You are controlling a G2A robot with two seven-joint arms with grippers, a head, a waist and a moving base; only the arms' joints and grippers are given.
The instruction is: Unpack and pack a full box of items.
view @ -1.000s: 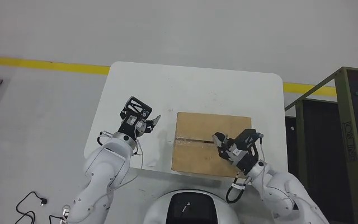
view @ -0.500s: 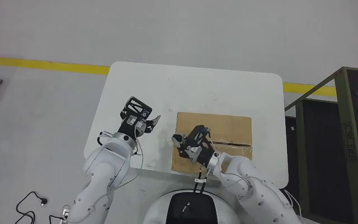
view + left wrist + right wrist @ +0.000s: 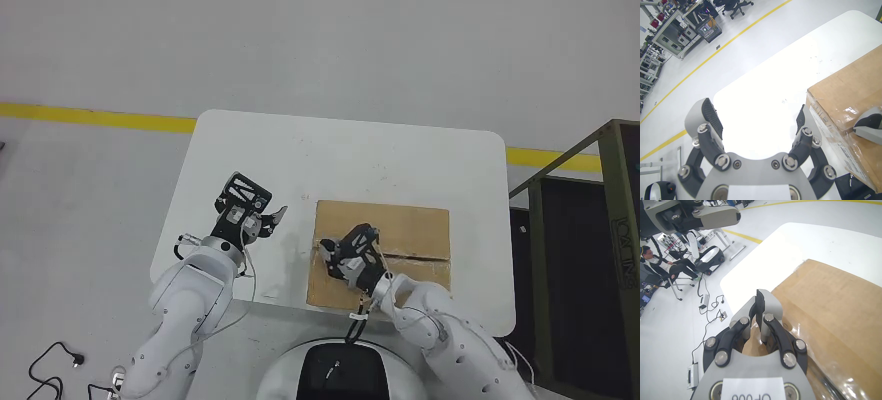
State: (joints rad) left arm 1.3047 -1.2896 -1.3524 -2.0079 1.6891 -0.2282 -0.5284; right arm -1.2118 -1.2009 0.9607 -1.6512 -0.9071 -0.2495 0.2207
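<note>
On the white table (image 3: 300,150), close to its near edge, sits the sealed cardboard box (image 3: 400,230), with clear tape (image 3: 825,355) over its seam. Right gripper (image 3: 759,302): fingers pressed together at the seam's end; whether tape is pinched cannot be told. Left gripper (image 3: 755,111): spread wide, empty, beside the box and apart from it.

Risk: the box is unbraced, so a pull may drag it over the table edge or tear a flap.

Bare tabletop lies between the left gripper and the box. A dark metal rack (image 3: 610,200) stands well apart.

Box (image 3: 400,232) on table (image 3: 300,150), right half, by robot-side edge.
</note>
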